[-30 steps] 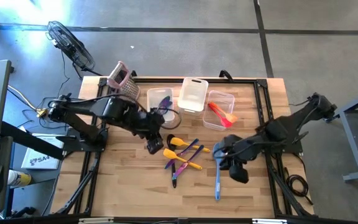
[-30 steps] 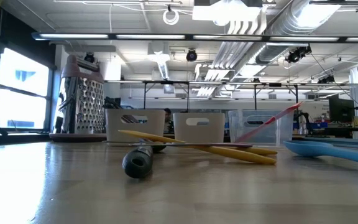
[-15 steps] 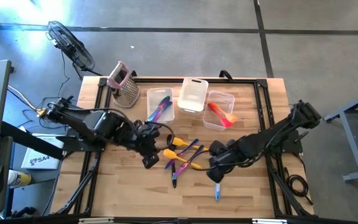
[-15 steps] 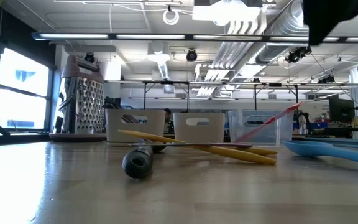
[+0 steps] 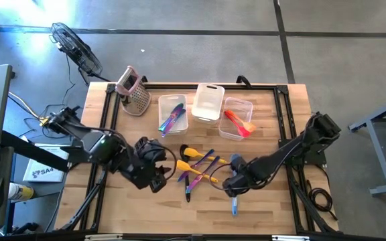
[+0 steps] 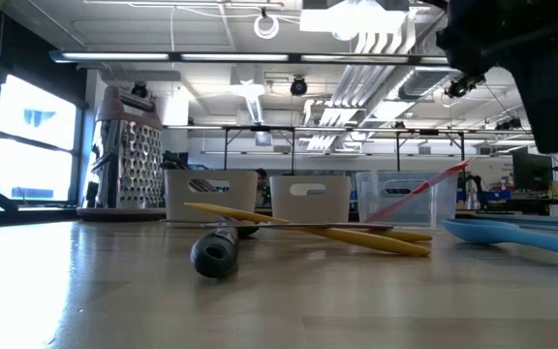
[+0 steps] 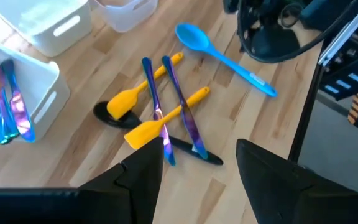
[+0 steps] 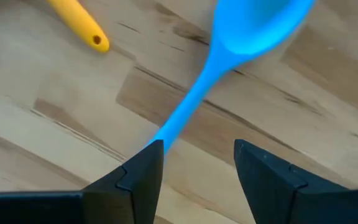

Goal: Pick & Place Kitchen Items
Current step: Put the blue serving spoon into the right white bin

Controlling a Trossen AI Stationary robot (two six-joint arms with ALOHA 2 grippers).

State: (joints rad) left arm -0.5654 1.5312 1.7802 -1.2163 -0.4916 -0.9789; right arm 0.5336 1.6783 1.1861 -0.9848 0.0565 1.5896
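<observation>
reaching down over the blue spoon (image 8: 229, 56), the right gripper (image 8: 194, 171) has its fingers spread, the left one above the slim handle and not yet touching it. the spoon lies alone on the wooden table (image 5: 280, 114), right of the loose pile of utensils (image 5: 196, 167) at the table's middle, bowl toward the far side and handle running toward the near edge. the step in hand looks like the pick of that spoon; the next move would call for a small shift and a short drop until the fingertips bracket the handle, then a close and a straight lift. the handle is thin and lies flat on the wood, so the fingers probably need to come right down to the surface to catch it

the left gripper (image 7: 194, 165) waits with fingers apart on the near left side of the pile, holding nothing. three tubs (image 5: 210, 104) stand in a row at the far side, the left one already holding two shiny spoons (image 7: 5, 99), the right one a red spatula (image 5: 236, 122). there is bare wood around the spoon on its right and near sides, while a yellow handle end (image 8: 82, 28) lies close on the pile side; the carry to the tubs passes just right of the pile, well clear of the left arm
</observation>
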